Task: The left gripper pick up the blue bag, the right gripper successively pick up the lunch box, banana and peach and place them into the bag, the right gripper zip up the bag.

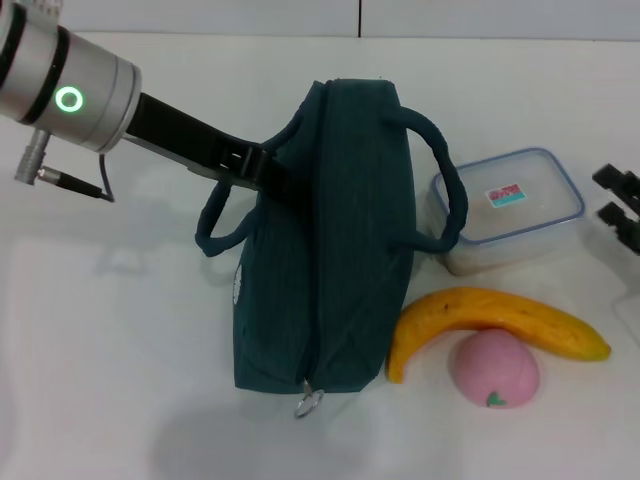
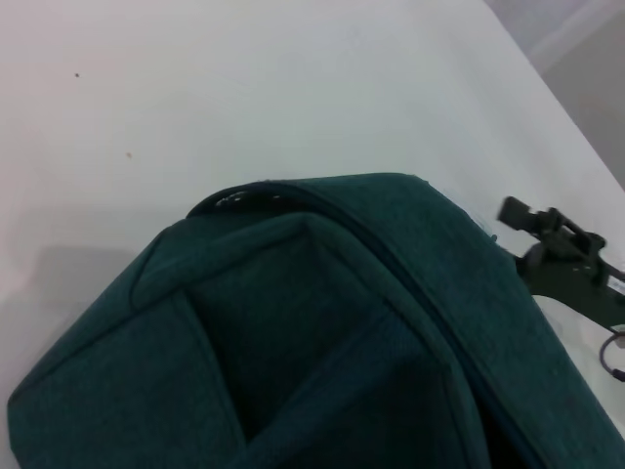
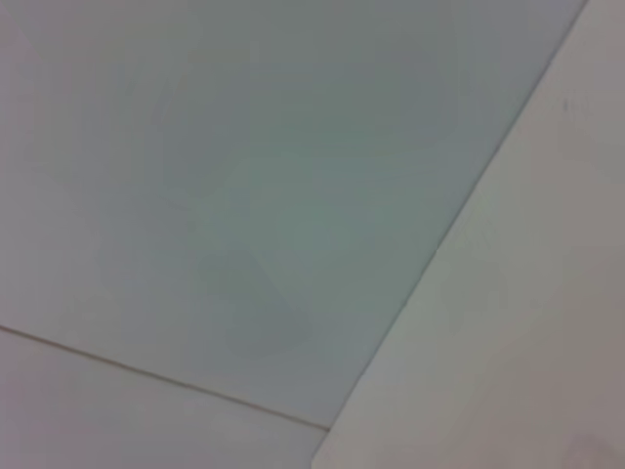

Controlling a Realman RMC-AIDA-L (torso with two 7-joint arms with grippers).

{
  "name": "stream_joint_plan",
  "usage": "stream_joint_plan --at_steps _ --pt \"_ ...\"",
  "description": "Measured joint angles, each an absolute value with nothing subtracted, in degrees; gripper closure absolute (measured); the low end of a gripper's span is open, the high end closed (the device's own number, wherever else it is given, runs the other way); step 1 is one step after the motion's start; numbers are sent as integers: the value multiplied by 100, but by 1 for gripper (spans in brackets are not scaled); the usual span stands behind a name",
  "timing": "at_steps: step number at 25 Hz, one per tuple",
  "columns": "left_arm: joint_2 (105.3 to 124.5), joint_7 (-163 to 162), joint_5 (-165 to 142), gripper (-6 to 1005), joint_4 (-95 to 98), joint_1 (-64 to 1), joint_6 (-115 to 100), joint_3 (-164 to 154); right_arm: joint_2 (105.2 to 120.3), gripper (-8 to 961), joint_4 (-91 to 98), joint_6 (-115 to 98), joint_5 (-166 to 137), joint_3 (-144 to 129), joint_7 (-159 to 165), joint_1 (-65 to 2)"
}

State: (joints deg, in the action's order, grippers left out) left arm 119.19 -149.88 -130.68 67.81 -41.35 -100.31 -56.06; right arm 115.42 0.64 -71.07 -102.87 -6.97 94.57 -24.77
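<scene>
The blue bag [image 1: 325, 240] stands mid-table, its ring zipper pull [image 1: 308, 403] at the near end and its two handles looping out to either side. My left gripper [image 1: 262, 168] reaches in from the upper left and grips the bag's left top edge by the handle. The lower part of the left wrist view is filled by the bag's fabric [image 2: 322, 332]. Right of the bag sit the clear lunch box [image 1: 510, 208], the yellow banana [image 1: 500, 322] and the pink peach [image 1: 493, 368]. My right gripper [image 1: 612, 196] moves, open, at the right edge, apart from the lunch box, and is also seen as the right gripper [image 2: 547, 239] in the left wrist view.
Everything rests on a white table [image 1: 120, 380], whose far edge meets a wall seam [image 1: 360, 20]. The right wrist view shows only a pale floor and the table edge [image 3: 439, 264].
</scene>
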Motion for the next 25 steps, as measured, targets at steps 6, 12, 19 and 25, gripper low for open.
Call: stream_joint_plan --at_steps 6,12,19,25 --pt "11937 -14919 -13067 949 6782 -4061 -10026 -5615 11578 193 -103 -6776 -10368 -741 9459 -2791" --pt "11941 -14889 -13048 949 6792 -3929 -10018 -5617 11588 203 -137 -6799 -10389 -738 9462 -2934" --pt "11941 -14888 -12930 949 6794 -3827 -10030 -5617 11577 214 -129 -6806 -10389 -733 9463 -2935" --pt "11938 -14888 -12924 949 6794 -3797 -10034 -5623 11564 224 -69 -6839 -10406 -755 9428 -2895"
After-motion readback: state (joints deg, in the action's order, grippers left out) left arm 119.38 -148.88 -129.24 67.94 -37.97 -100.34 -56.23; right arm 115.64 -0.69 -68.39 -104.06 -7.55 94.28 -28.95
